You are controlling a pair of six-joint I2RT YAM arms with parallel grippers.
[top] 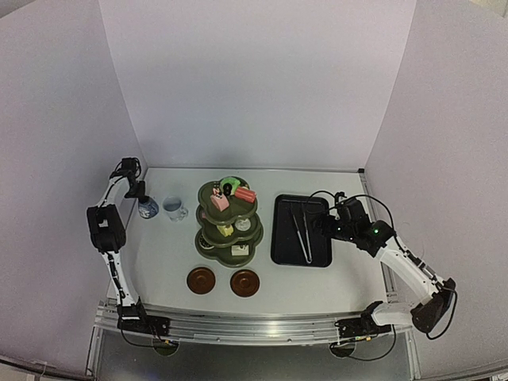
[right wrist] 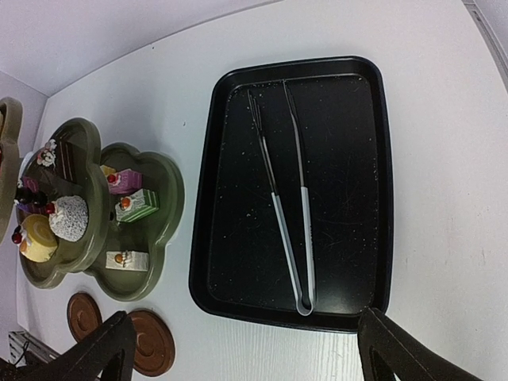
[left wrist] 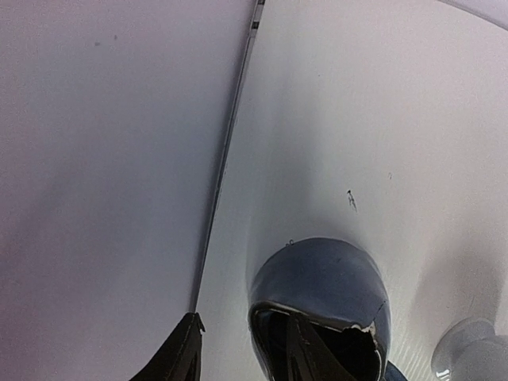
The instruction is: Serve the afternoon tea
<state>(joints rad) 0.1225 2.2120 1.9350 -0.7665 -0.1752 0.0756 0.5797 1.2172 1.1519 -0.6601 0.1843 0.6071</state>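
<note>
A dark blue cup [top: 148, 208] stands at the table's far left, with a paler bluish cup [top: 175, 208] beside it. My left gripper [top: 143, 198] is at the dark cup [left wrist: 321, 278]: one finger [left wrist: 309, 353] reaches inside it, while the other finger [left wrist: 178, 357] stays outside with a gap to the cup wall. The olive three-tier stand [top: 229, 238] holds small cakes [right wrist: 135, 205]. Two brown coasters [top: 202, 279] [top: 244, 282] lie in front of it. My right gripper [right wrist: 246, 333] hangs open over the near edge of the black tray, holding nothing.
The black tray [top: 286, 238] right of the stand holds metal tongs [right wrist: 290, 222]. The left side wall [left wrist: 103, 159] stands close beside the dark cup. The paler cup [left wrist: 476, 349] sits just to its right.
</note>
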